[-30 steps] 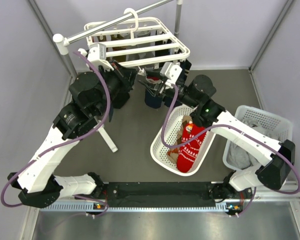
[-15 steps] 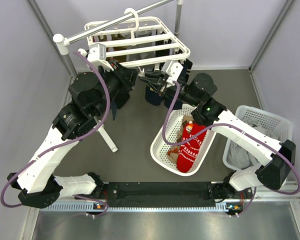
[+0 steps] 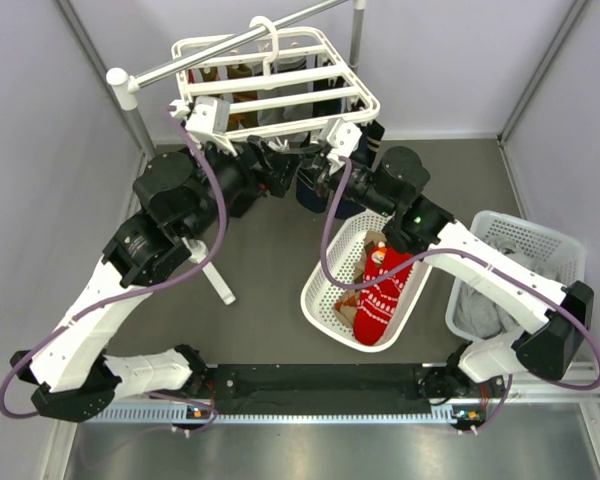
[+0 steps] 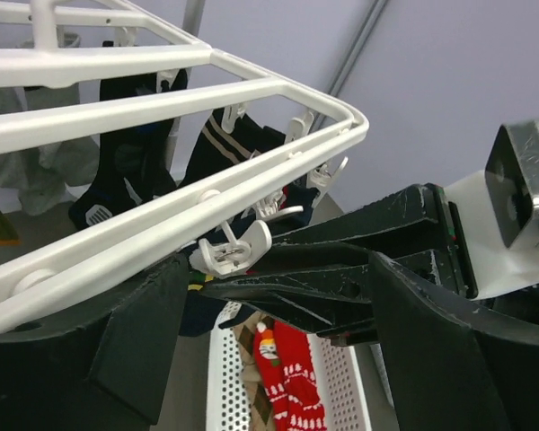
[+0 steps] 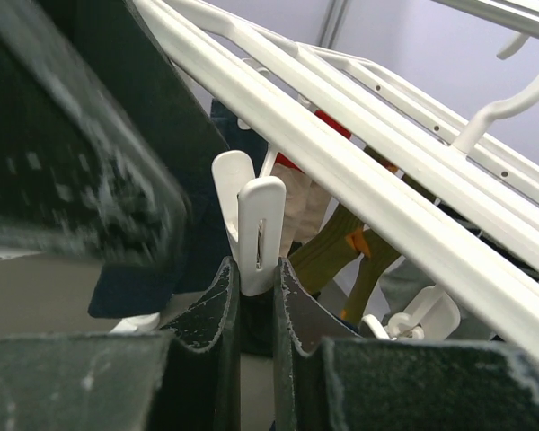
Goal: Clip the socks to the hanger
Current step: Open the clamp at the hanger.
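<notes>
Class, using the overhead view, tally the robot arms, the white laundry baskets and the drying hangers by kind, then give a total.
Robot arms: 2
White laundry baskets: 2
Hanger: 1
Total: 5

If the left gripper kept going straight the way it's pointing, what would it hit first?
Most likely the white clip on the hanger's near bar, which hangs between the open left gripper's fingers. The right gripper, pinched at that clip, sits just beyond; depth is hard to judge.
</notes>
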{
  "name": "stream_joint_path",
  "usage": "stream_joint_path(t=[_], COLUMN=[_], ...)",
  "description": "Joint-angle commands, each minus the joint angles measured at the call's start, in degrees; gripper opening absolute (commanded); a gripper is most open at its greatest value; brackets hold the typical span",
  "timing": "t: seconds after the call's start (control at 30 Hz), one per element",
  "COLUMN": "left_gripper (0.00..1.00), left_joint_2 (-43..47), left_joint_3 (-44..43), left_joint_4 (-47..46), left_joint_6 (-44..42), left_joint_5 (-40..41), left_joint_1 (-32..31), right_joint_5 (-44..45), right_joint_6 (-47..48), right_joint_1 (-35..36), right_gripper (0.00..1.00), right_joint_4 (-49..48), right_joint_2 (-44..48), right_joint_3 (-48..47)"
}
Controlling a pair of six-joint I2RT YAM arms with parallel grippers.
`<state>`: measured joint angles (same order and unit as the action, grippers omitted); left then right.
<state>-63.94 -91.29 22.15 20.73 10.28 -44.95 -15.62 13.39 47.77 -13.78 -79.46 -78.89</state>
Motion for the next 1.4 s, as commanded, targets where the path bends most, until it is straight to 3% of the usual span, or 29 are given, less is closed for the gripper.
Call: stream_joint_path(t=[0.0, 0.17, 0.33, 0.47, 0.9, 1.0, 1.1, 1.13, 1.17, 1.23, 1.27, 1.37], left_gripper=[0.86, 0.81, 0.64, 0.56, 0.49, 0.42, 0.29, 0.17, 0.12, 0.08, 0.06, 0.02], left_joint_2=[-1.6, -1.6, -2.1, -2.6, -3.6, -3.4, -3.0, -2.9, -2.6, -2.2, -2.1, -1.5], left_joint_3=[-1.4, -0.5, 0.0, 0.1, 1.5, 2.0, 2.4, 2.5, 2.7, 3.4, 3.7, 5.0], left_joint_4=[-0.9, -3.0, -6.4, -7.2, -10.4, -11.4, -12.0, -12.0, -12.0, -12.0, -12.0, -11.8], left_joint_6=[-4.7, -7.4, -8.6, -8.9, -9.8, -10.2, -10.1, -10.0, -9.8, -9.6, -9.0, -8.3], left_joint_5=[0.8, 3.7, 4.9, 5.8, 10.3, 11.5, 12.2, 12.2, 12.1, 12.2, 12.3, 12.4], left_joint_1=[-0.1, -0.1, -0.2, -0.2, -0.3, -0.3, -0.3, -0.3, -0.3, -0.3, -0.3, -0.3], right_joint_5=[3.5, 5.9, 7.0, 8.1, 11.5, 12.4, 12.8, 12.8, 12.7, 12.0, 11.8, 11.7], right_joint_6=[0.9, 2.6, 3.0, 4.1, 6.7, 7.3, 7.3, 6.8, 6.5, 4.6, 3.6, -0.1], right_joint_1=[1.5, 2.6, 2.9, 3.6, 5.8, 6.2, 6.3, 6.3, 6.4, 6.5, 6.5, 6.7], right_gripper=[0.00, 0.00, 0.00, 0.00, 0.00, 0.00, 0.00, 0.00, 0.00, 0.06, 0.20, 0.40], right_joint_4=[1.6, 2.4, 2.8, 3.1, 4.5, 4.8, 5.3, 5.6, 6.1, 8.7, 9.6, 13.6], right_joint_2=[2.0, 1.8, 1.0, 0.6, -0.9, -1.0, -0.9, -0.7, -0.6, 0.1, 0.5, 3.2], right_joint_3=[-3.1, -3.6, -3.9, -4.2, -5.1, -4.9, -4.3, -4.3, -4.3, -4.8, -4.9, -4.3])
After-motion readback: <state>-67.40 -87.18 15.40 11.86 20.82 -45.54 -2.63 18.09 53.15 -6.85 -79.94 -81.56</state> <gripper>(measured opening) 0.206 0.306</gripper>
